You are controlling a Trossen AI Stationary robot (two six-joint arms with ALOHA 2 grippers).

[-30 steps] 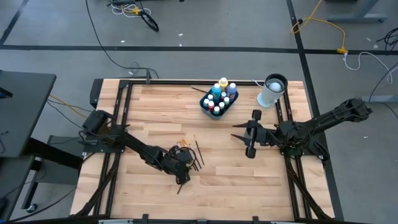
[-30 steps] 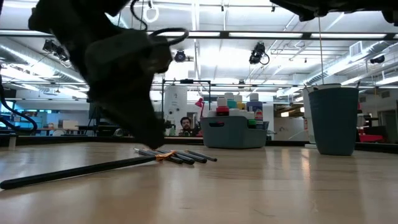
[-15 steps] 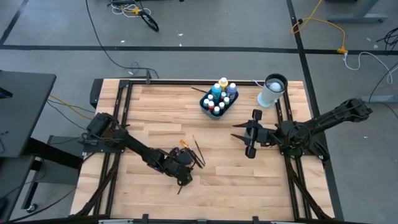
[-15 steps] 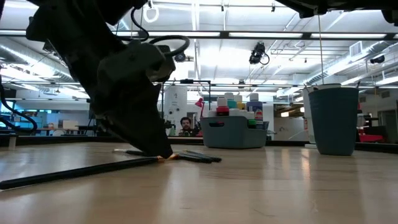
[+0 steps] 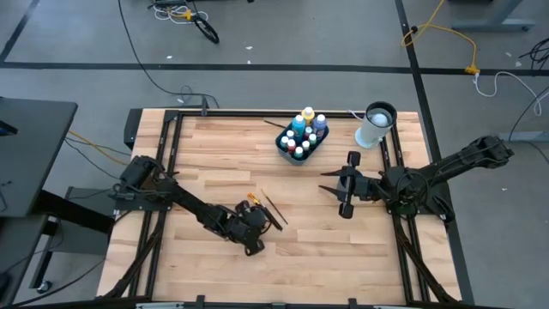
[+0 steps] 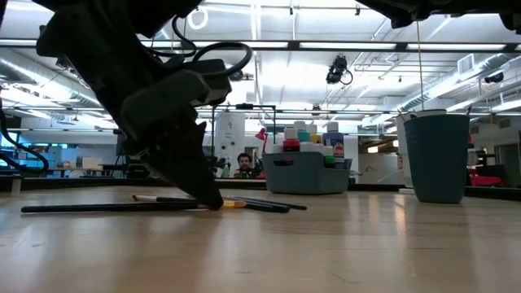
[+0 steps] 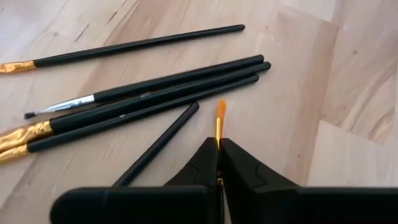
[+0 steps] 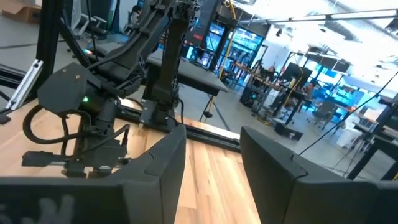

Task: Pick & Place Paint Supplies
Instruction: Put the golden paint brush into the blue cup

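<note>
The desk point(image 5: 223, 154) was seen as pale, smooth wooden planks. The brushes point(image 7: 155, 93) were finished in matt black, with shiny gold ferrules. The left end effector point(image 7: 219, 163) appeared as matt black plastic.

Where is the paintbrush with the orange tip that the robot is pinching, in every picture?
High view: the orange-tipped brush is at the left gripper, low centre of the table.
Low view: its orange tip pokes out beside the gripper, left of centre.
Left wrist view: the tip sticks up between the shut fingers.
Right wrist view: not in it.
Shared landmark: the loose dark brushes lying beside it.
</note>
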